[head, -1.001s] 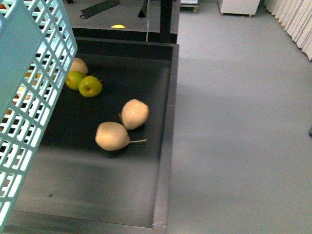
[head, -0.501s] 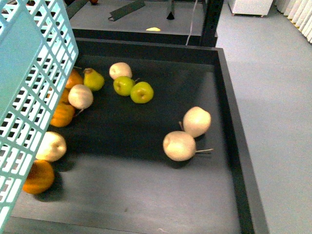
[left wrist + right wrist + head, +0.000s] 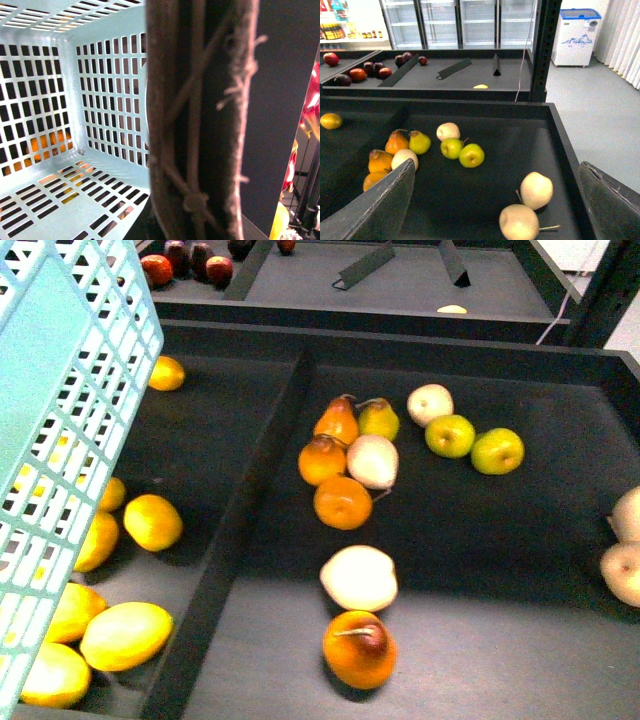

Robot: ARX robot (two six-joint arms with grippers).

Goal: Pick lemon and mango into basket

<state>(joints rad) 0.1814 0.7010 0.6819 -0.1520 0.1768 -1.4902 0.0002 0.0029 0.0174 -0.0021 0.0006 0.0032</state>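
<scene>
Counter: dark, split in compartments. Basket tilted above near-left corner, inside empty. No fruit in it yet, so both picks are left. Right jaws wide apart, holding nothing; left jaws, cannot tell. Lemon lies in left compartment by near-left corner. Mango not surely told among yellow fruits there.

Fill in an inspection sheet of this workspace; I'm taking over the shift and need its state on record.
Surface: dark divided tray, no spills seen.
Job's things: basket raised at left, nothing seen inside; yellow lemons in left compartment; mango not told apart.
Clutter: pears, oranges, green apples in right compartment.
Grippers: right gripper open, empty; left gripper a close blur by the basket, state unclear.
Cables: thin cord by the rear post.
Surroundings: fridges, chest freezer, grey floor.
</scene>
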